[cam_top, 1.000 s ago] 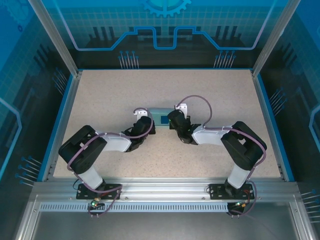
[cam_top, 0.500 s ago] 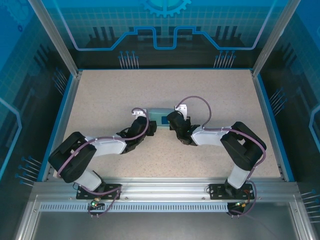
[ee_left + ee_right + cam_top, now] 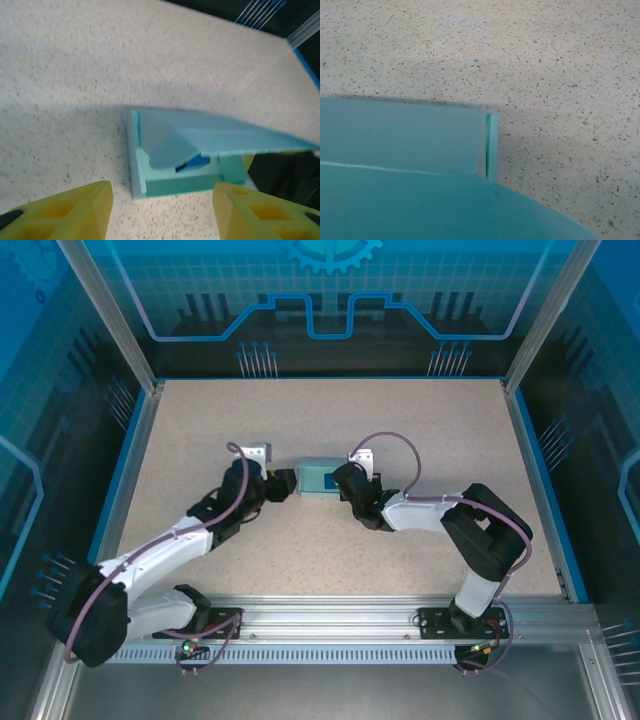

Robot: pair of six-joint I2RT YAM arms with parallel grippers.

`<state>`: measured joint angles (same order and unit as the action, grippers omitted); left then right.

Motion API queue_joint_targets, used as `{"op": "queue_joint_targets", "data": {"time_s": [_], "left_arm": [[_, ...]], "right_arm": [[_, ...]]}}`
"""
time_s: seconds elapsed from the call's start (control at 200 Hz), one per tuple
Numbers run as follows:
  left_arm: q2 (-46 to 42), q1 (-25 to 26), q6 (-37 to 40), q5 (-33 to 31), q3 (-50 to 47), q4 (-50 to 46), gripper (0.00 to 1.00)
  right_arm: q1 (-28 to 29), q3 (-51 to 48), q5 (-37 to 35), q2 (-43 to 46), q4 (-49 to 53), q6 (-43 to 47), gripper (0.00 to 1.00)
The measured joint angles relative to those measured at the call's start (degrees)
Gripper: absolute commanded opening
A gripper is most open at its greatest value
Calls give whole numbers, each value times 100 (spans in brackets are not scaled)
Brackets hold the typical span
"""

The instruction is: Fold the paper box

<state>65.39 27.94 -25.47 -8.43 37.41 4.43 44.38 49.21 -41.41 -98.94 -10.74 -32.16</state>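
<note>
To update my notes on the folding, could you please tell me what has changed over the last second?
The left pincer opened and drew back leftward, off the left end of the paper box, and its arm swung out toward the near left. The right pincer stayed shut at the box's right end, and the box stayed in place.

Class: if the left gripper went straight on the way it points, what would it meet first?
Most likely the paper box, its open end right ahead of the left gripper, though depth is unclear.
</note>
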Motion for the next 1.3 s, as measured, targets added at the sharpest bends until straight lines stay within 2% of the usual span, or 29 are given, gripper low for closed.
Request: {"op": "queue_joint_targets", "data": {"time_s": [0.145, 0.345, 0.49, 0.62, 0.815, 1.066, 1.301], "left_arm": [[426, -284, 188, 601, 1102, -566, 56], [1980, -289, 487, 1392, 2889, -1130, 53], [3005, -289, 623, 1998, 3657, -1561, 50], [3362, -282, 638, 2402, 3672, -1858, 50], [3379, -243, 632, 2673, 3373, -1849, 48], [3379, -103, 590, 2693, 2920, -1631, 48], [3471, 22, 549, 2664, 2833, -1421, 47]], "right_arm": [[2, 2, -15, 0, 2, 68, 0], [15, 24, -31, 0, 46, 142, 0], [22, 151, -37, 0, 131, 199, 0], [22, 166, -39, 0, 195, 240, 2], [22, 168, -42, 0, 256, 280, 7], [24, 168, 57, 319, 564, 417, 33], [46, -111, 420, 1097, 1145, 481, 40]]}}
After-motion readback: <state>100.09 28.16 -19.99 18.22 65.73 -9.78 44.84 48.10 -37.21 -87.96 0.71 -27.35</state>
